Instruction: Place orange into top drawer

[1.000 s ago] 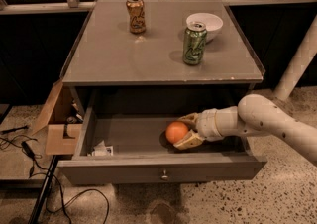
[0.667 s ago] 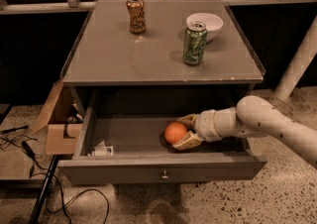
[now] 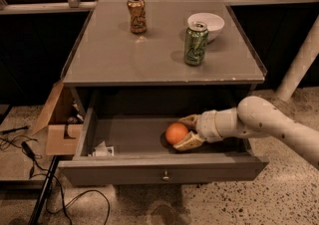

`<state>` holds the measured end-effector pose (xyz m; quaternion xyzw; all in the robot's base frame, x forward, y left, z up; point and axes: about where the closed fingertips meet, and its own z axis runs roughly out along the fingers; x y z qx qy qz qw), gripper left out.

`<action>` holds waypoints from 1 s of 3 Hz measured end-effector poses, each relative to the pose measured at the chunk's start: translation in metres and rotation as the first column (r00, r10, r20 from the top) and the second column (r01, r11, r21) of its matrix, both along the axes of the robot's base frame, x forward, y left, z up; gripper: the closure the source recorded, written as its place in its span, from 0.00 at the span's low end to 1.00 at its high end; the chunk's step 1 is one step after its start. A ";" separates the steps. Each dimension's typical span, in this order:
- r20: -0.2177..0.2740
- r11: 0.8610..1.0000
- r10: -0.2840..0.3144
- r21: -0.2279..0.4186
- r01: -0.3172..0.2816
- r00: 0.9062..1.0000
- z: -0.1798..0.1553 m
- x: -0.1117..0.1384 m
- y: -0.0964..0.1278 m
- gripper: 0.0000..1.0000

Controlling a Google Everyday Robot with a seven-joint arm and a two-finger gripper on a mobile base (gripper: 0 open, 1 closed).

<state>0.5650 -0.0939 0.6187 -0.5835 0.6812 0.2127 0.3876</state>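
The top drawer (image 3: 124, 171) stands pulled open under the grey cabinet top, with a small round knob (image 3: 166, 174) at the centre of its front panel. The orange (image 3: 175, 133) is inside the drawer, right of centre, low over or on the drawer floor. My gripper (image 3: 183, 132) reaches in from the right on a white arm (image 3: 259, 119). Its two tan fingers (image 3: 188, 143) sit on either side of the orange, opening.
On the cabinet top (image 3: 124, 55) stand an orange-brown can (image 3: 136, 14), a green can (image 3: 196, 43) and a white bowl (image 3: 207, 21). A white packet (image 3: 102, 149) lies in the drawer's front left corner. A cardboard box (image 3: 57, 119) and cables are on the floor at left. A white pole (image 3: 299, 59) stands at right.
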 end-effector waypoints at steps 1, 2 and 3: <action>-0.002 1.000 0.003 -0.002 -0.003 1.000 0.001 0.000 0.002 0.27; -0.005 1.000 0.006 -0.006 -0.006 1.000 0.002 0.000 0.004 0.04; -0.008 1.000 0.016 -0.005 -0.016 1.000 0.006 0.007 0.011 0.00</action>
